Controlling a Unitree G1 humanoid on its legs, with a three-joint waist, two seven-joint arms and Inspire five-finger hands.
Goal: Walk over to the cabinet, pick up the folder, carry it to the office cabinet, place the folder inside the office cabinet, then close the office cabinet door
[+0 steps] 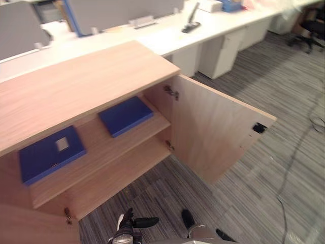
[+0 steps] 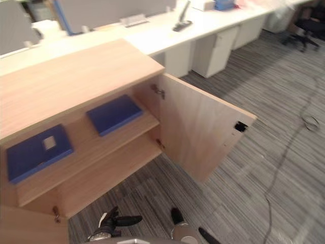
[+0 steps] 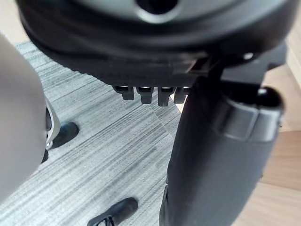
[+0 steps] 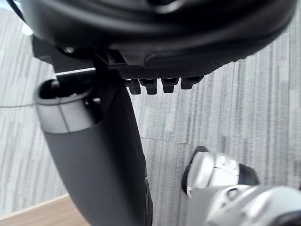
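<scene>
Wood-grain office cabinet [image 1: 76, 86] right in front of me, and its door [image 1: 213, 127] stands swung wide open to my right, with a small dark fitting [image 1: 259, 127] near its outer edge. On the upper shelf [image 1: 101, 150] lie two blue folders, both flat. The plain folder [image 1: 126, 116] sits towards the hinge side. The labelled folder [image 1: 50, 152], with a pale square on its cover, lies further to my left, and the two are well apart. The lower shelf [image 1: 122, 178] runs beneath them. Which of the two is the one named in my task, I cannot tell.

My left hand [image 3: 211, 169] hangs low over the grey striped carpet [image 3: 108, 155], fingers relaxed and straight, thumb out, holding nothing. My right hand [image 4: 103, 160] is just the same: loose, empty, above the carpet.

Behind the cabinet runs a long white desk [image 1: 172, 35] with white drawer units [image 1: 221, 51] under it, and a dark office chair [image 1: 310, 30] stands at the far right.
</scene>
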